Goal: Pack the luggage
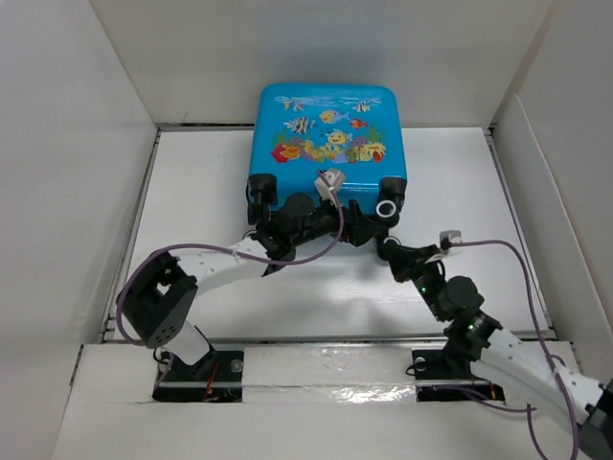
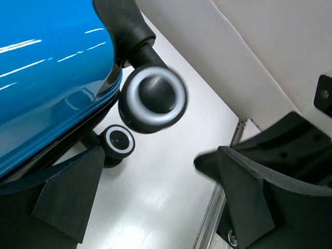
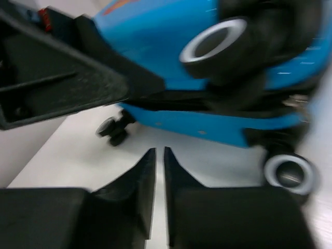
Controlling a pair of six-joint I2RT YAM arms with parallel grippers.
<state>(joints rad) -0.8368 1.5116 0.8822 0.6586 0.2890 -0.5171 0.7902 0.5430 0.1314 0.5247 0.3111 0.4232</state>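
The left arm (image 1: 220, 261) reaches across the white desk (image 1: 192, 192) to the near, wheeled edge of the luggage (image 1: 326, 134), which lies flat and closed at the far middle by the back wall (image 1: 316, 48). The left jaws stand wide apart, a grey-ringed wheel (image 2: 153, 98) just ahead between them. Just to the right, the right jaws are drawn together to a thin slit on nothing, well above the desk, hemmed in by that edge and the left arm.
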